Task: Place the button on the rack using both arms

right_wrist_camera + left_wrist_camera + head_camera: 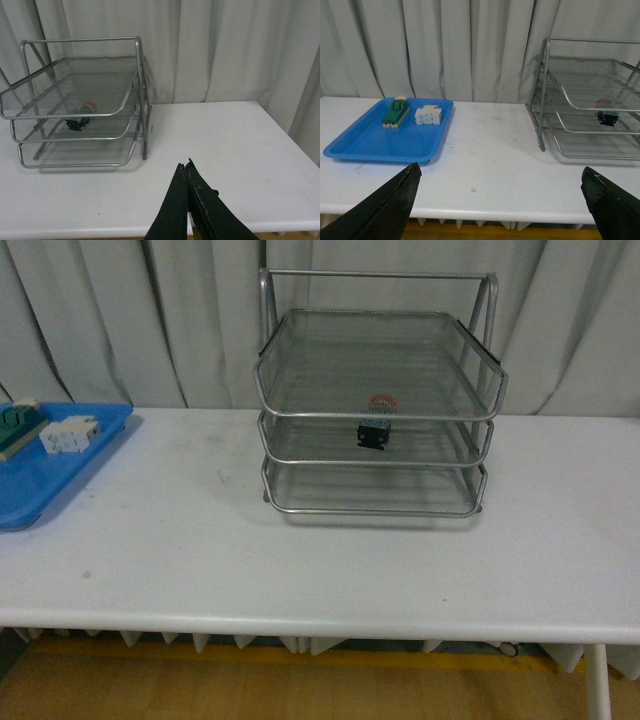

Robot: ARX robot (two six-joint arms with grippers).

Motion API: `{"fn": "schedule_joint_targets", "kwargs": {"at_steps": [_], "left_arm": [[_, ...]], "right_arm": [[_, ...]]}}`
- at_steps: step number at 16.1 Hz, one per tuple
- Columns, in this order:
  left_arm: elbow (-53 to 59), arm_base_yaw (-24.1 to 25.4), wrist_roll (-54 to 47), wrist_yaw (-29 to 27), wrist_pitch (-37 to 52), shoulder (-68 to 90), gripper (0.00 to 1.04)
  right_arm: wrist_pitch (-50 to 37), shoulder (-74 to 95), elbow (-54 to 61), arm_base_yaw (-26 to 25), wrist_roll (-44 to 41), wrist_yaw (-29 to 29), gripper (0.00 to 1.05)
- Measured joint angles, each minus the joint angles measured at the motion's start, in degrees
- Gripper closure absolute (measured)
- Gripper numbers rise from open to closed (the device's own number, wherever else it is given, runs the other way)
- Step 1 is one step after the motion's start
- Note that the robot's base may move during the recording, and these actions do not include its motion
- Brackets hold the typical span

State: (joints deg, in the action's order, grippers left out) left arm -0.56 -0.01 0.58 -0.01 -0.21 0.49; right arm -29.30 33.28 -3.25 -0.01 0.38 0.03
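The silver wire-mesh rack stands at the back middle of the white table. The button, red cap on a black-and-blue body, lies on the rack's middle tier; it also shows in the left wrist view and the right wrist view. Neither arm shows in the front view. My left gripper is open and empty above the table's front edge, left of the rack. My right gripper is shut and empty over the table, right of the rack.
A flat blue tray sits at the table's left edge, holding a green-and-cream part and a white block part; the tray also shows in the left wrist view. Grey curtains hang behind the table.
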Motion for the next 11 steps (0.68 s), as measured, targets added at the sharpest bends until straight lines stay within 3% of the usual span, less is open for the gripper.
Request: {"fn": "schedule_joint_targets", "kwargs": {"at_steps": [2, 3, 11], "left_arm": [[0.0, 0.0, 0.0, 0.0, 0.0, 0.0, 0.07], [0.0, 0.0, 0.0, 0.0, 0.0, 0.0, 0.07], [0.0, 0.0, 0.0, 0.0, 0.0, 0.0, 0.07]], "right_arm": [[2.73, -4.15, 0.63, 0.0, 0.0, 0.0, 1.03], [-0.15, -4.52, 2.32, 0.0, 0.0, 0.0, 1.03], [14.03, -18.23, 2.62, 0.0, 0.0, 0.0, 1.03]]}}
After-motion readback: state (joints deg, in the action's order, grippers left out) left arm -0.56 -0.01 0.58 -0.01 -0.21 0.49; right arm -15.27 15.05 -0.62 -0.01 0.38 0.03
